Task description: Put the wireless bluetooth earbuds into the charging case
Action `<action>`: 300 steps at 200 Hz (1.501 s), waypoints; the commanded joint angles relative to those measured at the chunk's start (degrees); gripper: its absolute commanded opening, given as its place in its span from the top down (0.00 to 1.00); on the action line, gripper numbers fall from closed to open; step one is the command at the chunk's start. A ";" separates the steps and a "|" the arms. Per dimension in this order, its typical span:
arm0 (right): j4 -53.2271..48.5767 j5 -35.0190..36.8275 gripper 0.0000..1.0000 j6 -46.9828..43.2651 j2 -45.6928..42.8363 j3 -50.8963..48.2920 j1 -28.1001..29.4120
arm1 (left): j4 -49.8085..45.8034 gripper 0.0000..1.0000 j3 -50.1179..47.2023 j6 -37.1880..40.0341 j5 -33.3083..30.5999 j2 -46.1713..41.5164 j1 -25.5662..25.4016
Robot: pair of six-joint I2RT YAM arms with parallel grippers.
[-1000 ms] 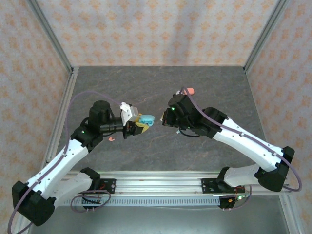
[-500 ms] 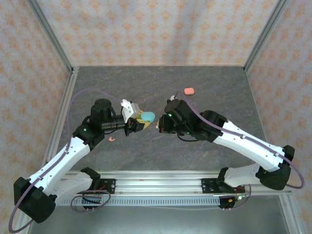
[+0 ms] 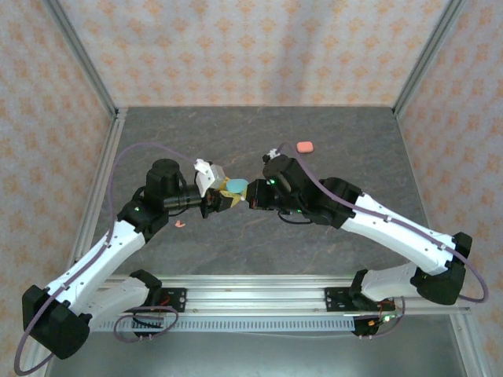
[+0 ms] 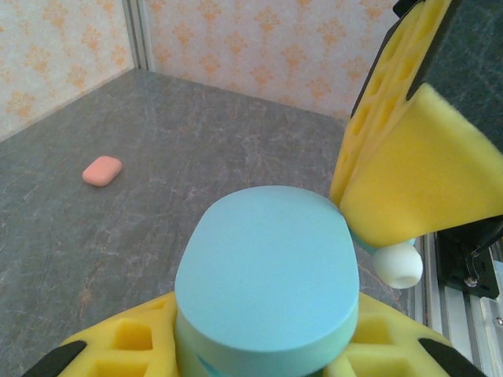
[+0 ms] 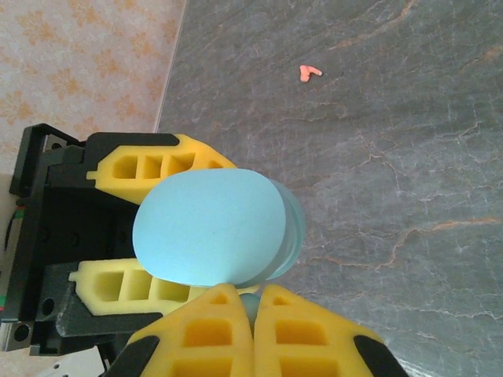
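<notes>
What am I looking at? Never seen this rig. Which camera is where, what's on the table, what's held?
These are two robot arms bolted at the table's near edge, each ending in a two-finger end effector. The wide picture looks down from above and behind the arms; the other two come from cameras on the left and right wrists. The left end effector is clamped on a teal charging case. The right end effector is shut, pinching a small teal piece, apparently an earbud, right beside that case. On the grey table lie a coral case and a tiny coral earbud.
</notes>
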 commanded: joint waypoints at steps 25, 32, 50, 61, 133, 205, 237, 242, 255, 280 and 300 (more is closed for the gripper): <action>5.27 3.43 0.92 -1.46 0.34 0.39 0.11 | 2.07 0.94 2.16 -0.77 1.88 -0.09 -0.40; 5.40 4.01 0.92 -1.56 0.37 0.39 0.11 | 2.07 0.94 2.30 -0.83 1.85 -0.13 -0.39; 5.92 4.88 0.92 -2.13 0.53 0.55 -0.15 | 1.86 0.94 2.29 -0.84 1.98 -0.18 -0.39; 6.10 5.66 0.91 -2.66 0.59 0.70 -0.27 | 1.85 0.94 2.25 -0.90 2.14 -0.26 -0.42; 4.71 7.19 0.91 -7.14 5.00 4.42 -0.40 | 2.24 0.94 2.58 -1.91 2.38 -0.09 -0.42; 2.07 2.63 0.91 -9.02 7.57 5.82 -0.33 | 2.61 0.94 2.99 -2.47 1.99 0.55 -0.38; 2.33 4.46 0.91 -8.65 7.77 5.69 -0.34 | 3.21 0.94 3.79 -3.52 2.47 1.52 -0.44; 2.45 5.55 0.90 -8.26 7.61 5.64 -0.42 | 3.24 0.95 3.88 -3.60 2.55 1.74 -0.42; 3.03 8.20 0.90 -7.24 7.00 5.05 -0.58 | 3.43 0.95 4.16 -4.30 2.64 2.02 -0.42; 7.12 7.67 0.89 -7.31 6.18 3.03 -0.77 | 4.00 0.95 4.90 -6.78 2.76 2.44 -0.37; 6.11 5.93 0.89 -7.79 7.57 3.89 -0.77 | 3.30 0.95 5.89 -7.37 3.29 2.77 -0.42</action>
